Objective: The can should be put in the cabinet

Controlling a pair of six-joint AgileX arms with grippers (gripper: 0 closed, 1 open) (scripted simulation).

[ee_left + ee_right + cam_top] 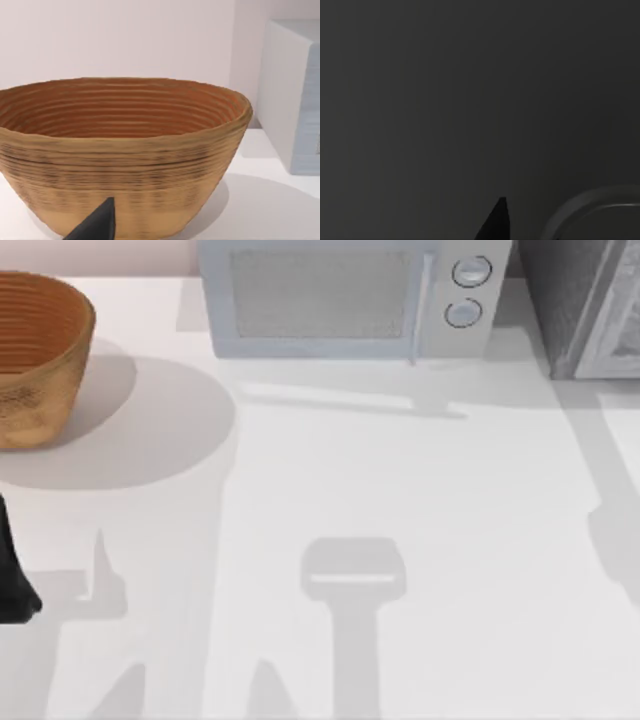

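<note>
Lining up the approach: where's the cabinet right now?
In the top view the cabinet stands at the table's far right corner, just right of the white microwave, partly cut off by the frame's edge.

Woven basket (35, 355), tan outside, orange-brown ribbed inside, upright at far left of white table (400, 540), cut by top view's left edge. Nothing seen inside it from left wrist view. White microwave (345, 295) at back centre, mesh door panel, handle right of it, 2 round knobs (467, 290) stacked at right end. Basket & microwave apart, bare tabletop btwn.
</note>
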